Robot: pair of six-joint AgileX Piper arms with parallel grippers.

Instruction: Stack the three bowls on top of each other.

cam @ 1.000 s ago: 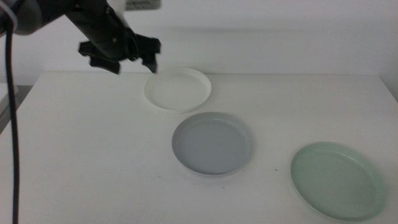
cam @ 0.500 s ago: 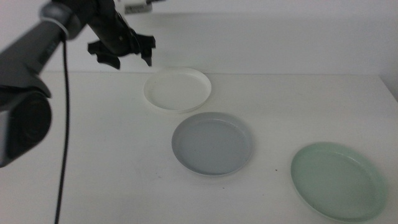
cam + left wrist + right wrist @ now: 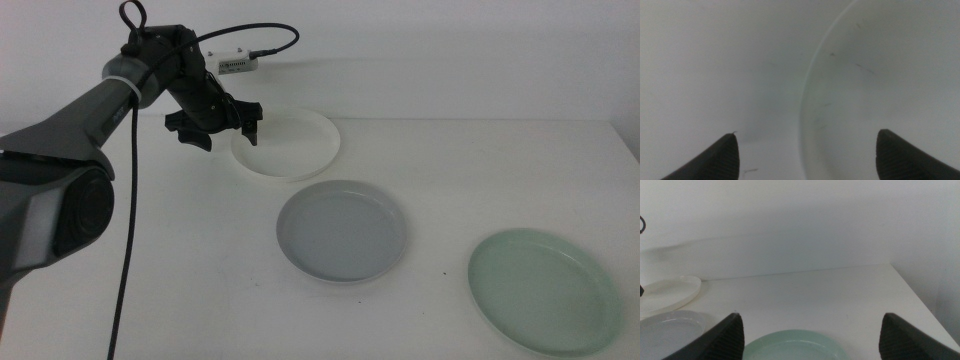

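The white bowl (image 3: 290,145) sits at the back of the table. The pale grey bowl (image 3: 342,231) lies in front of it and the mint green bowl (image 3: 545,290) at the front right; all three lie apart. My left gripper (image 3: 222,132) is open and low at the white bowl's left rim. In the left wrist view the gripper (image 3: 807,152) straddles that rim, with the white bowl (image 3: 880,75) on one side. My right gripper (image 3: 812,340) is open and empty, out of the middle view, in front of the green bowl (image 3: 790,347).
A small white box (image 3: 232,65) with a black cable is mounted on the left arm. The left arm's cable (image 3: 125,270) hangs down at the left. The right wrist view shows the grey bowl (image 3: 667,330) and the white bowl (image 3: 670,292).
My left gripper has come down from above the table's back left to the white bowl's left rim. The bowls have not moved.
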